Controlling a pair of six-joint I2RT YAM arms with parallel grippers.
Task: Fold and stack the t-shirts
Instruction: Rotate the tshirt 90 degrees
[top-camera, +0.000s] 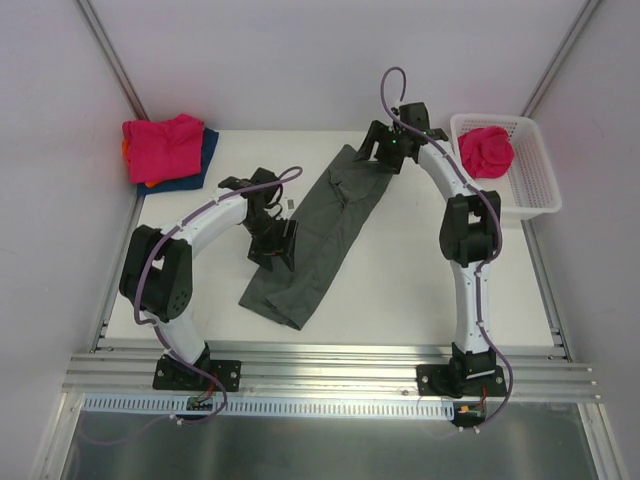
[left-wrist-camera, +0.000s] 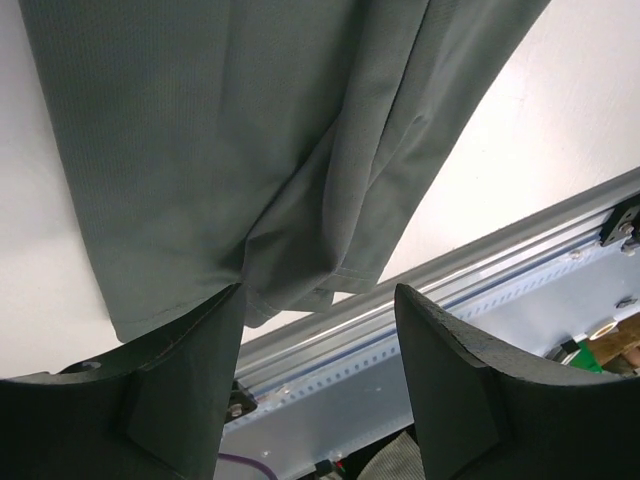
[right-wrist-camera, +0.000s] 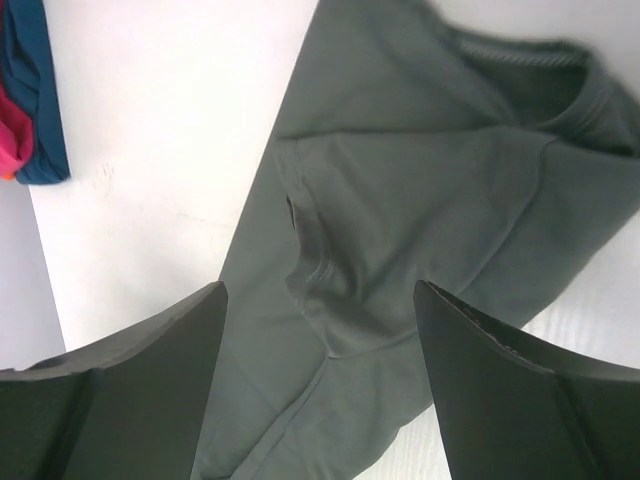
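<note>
A large dark grey t-shirt (top-camera: 325, 230) lies folded lengthwise in a long diagonal strip across the middle of the table. It fills the left wrist view (left-wrist-camera: 250, 140) and the right wrist view (right-wrist-camera: 420, 200). My left gripper (top-camera: 272, 245) hovers at the strip's left side near its lower half, jaws open and empty. My right gripper (top-camera: 385, 150) hovers over the strip's far collar end, jaws open and empty. A folded pink t-shirt (top-camera: 162, 146) tops a stack of blue and orange ones (top-camera: 205, 160) at the far left. Another pink t-shirt (top-camera: 486, 152) lies crumpled in the basket.
A white lattice basket (top-camera: 530, 185) stands at the far right of the table. A metal rail (top-camera: 330, 375) runs along the near edge, also visible in the left wrist view (left-wrist-camera: 480, 260). Grey walls close in both sides.
</note>
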